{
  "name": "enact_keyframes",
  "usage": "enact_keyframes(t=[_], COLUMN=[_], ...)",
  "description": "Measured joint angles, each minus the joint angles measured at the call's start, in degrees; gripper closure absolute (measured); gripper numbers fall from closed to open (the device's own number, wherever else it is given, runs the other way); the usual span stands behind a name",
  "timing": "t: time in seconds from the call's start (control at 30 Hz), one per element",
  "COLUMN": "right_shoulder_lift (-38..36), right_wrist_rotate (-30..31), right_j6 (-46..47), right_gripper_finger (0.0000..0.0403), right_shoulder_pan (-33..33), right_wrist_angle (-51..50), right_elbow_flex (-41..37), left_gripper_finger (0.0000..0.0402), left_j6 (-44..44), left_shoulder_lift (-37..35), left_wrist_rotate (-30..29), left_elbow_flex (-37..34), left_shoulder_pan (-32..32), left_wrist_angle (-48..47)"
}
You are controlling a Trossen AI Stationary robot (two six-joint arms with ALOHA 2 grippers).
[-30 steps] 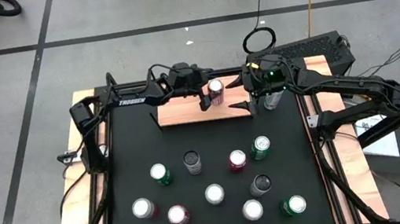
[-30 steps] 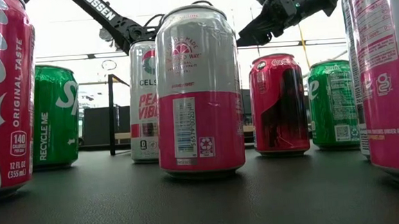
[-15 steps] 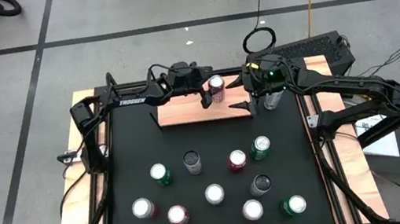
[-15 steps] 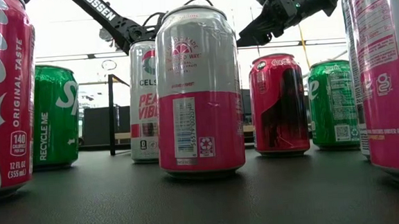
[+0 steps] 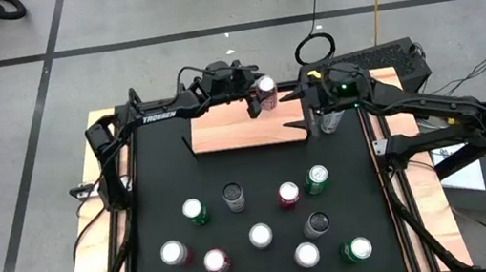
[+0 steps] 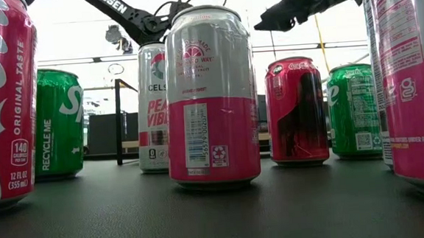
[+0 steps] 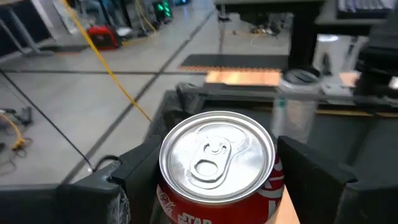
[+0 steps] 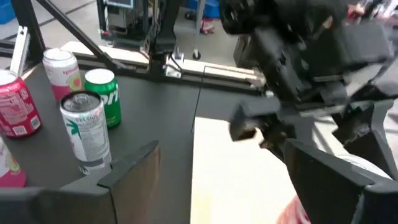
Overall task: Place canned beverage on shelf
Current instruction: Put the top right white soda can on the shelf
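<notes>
The left gripper grasps a red silver-topped beverage can above the 12 o'clock edge of the flat light-brown wooden shelf. The right gripper, at the shelf's 3 o'clock end, is released.

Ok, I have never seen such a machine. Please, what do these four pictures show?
It is a robot with two dark arms at a table. One picture looks down from above, one looks level across the table, and two come from cameras on the wrists. Drink cans stand on the black mat. The left gripper is shut on a red can by the wooden shelf's far edge. The right gripper waits open at the shelf's right end.
</notes>
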Motion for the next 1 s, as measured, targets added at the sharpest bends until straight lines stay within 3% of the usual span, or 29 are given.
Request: enact_keyframes(t=[0.33,1.0], right_shoulder_lift=[-3.7,-3.7], right_wrist_rotate=[0.0,0.0], right_j6=[0.0,-0.4], right_gripper_finger=[0.0085,0.0085], right_shoulder_pan=[0.0,0.0], right_wrist_angle=[-4.9,-6.1], right_elbow_flex=[0.0,0.0], left_gripper_finger=[0.0125,0.0125], left_j6=[-0.6,0.4], left_shoulder_lift=[7.6,8.4], left_wrist_rotate=[2.2,2.1], left_elbow_flex=[4.3,4.6], left_shoulder_pan=[1.7,2.6], left_wrist_angle=[-3.2,-1.9])
